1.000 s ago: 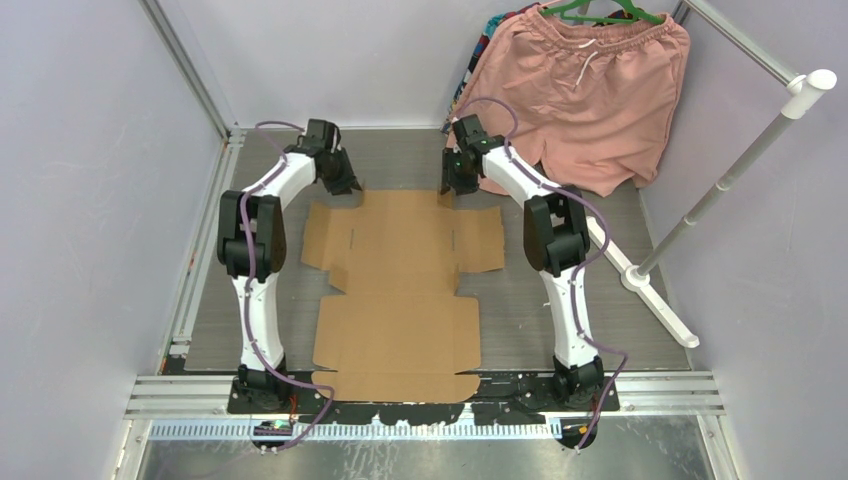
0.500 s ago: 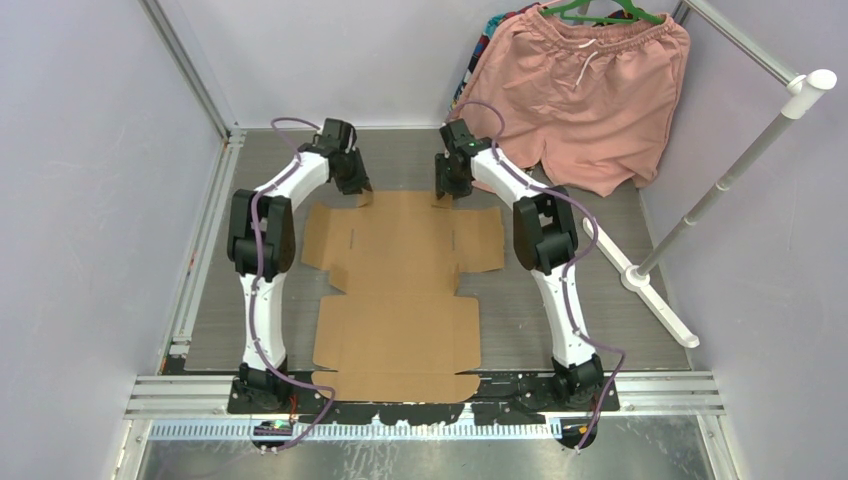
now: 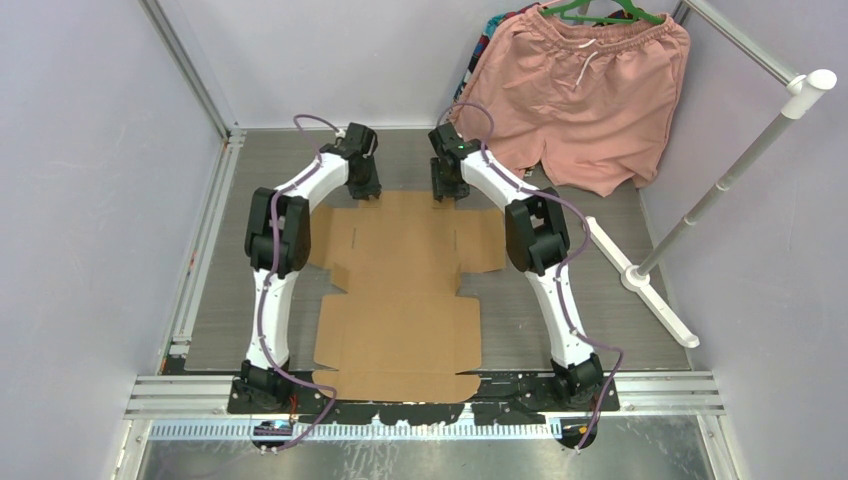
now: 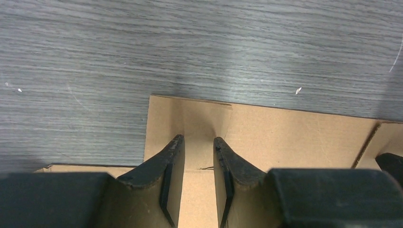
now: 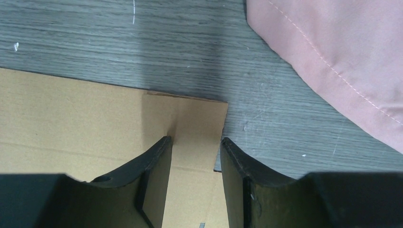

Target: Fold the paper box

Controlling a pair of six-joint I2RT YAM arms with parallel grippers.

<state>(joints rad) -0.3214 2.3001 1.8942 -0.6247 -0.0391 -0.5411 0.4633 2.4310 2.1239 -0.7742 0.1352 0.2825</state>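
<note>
Symmetry first: with left gripper (image 4: 197, 139) narrowly parted and right gripper (image 5: 195, 139) wider, both empty above far tabs (image 4: 185, 114) of box (image 3: 400, 300), lower evenly, pinch, fold together.

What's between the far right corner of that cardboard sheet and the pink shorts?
Nothing but a bare strip of grey tabletop separates the paper box corner from the pink shorts; the right wrist view shows it.

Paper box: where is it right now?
Top view: the paper box lies flat on the table between the arms, its far corner tabs under the left and right jaws.
</note>
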